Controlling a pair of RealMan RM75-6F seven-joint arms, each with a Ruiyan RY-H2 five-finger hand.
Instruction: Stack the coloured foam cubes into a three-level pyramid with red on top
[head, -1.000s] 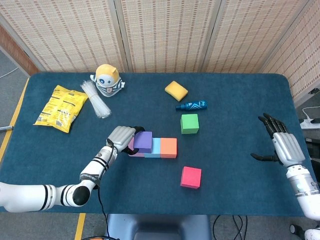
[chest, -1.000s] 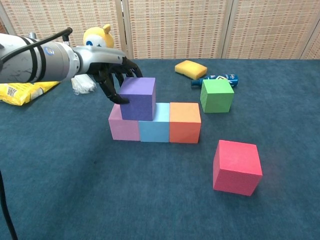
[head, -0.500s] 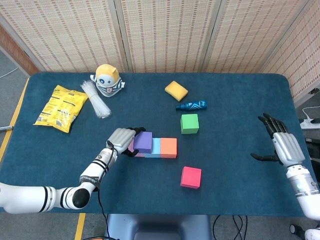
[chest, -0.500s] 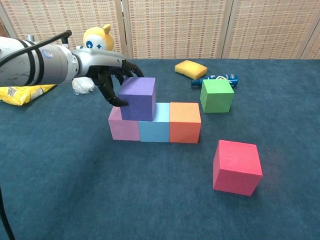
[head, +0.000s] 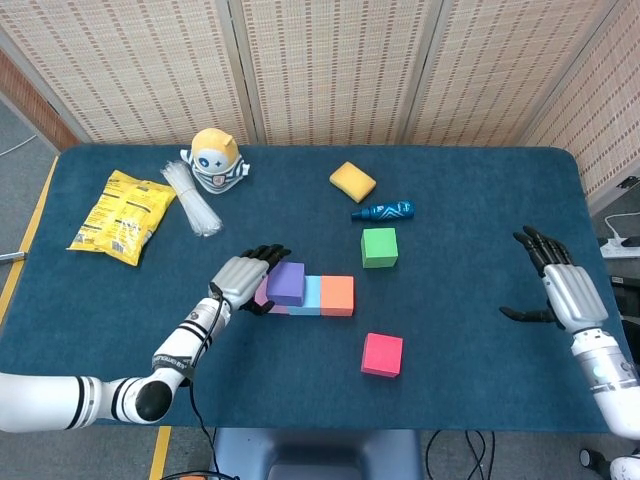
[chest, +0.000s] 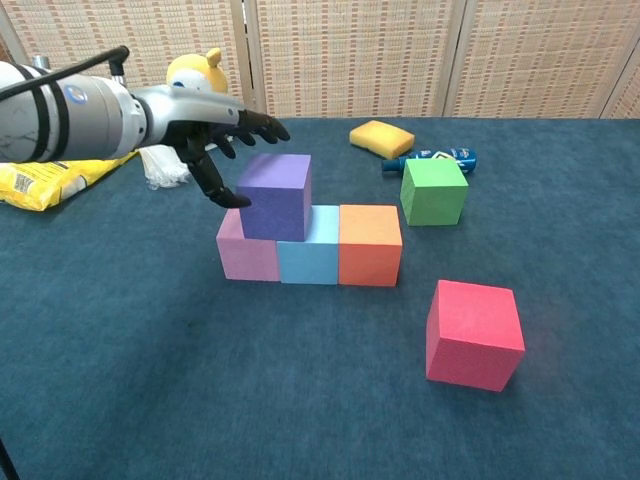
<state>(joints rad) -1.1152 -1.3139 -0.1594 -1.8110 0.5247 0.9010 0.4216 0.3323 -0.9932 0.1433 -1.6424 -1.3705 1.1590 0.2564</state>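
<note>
Left hand (chest: 215, 135) had released the purple cube (chest: 275, 196) and drawn back, fingers spread; the cube sat on the pink (chest: 245, 256) and light-blue cubes (chest: 308, 256) (second level begun); red cube (chest: 474, 333) waited on the counter (chest: 150, 380); right hand (head: 565, 290) idle, unclenched.

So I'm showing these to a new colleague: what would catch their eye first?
Probably the half-built stack mid-table: a purple cube sits on a pink, blue and orange row. The left hand hovers open beside it, and the red cube waits alone in front.
</note>
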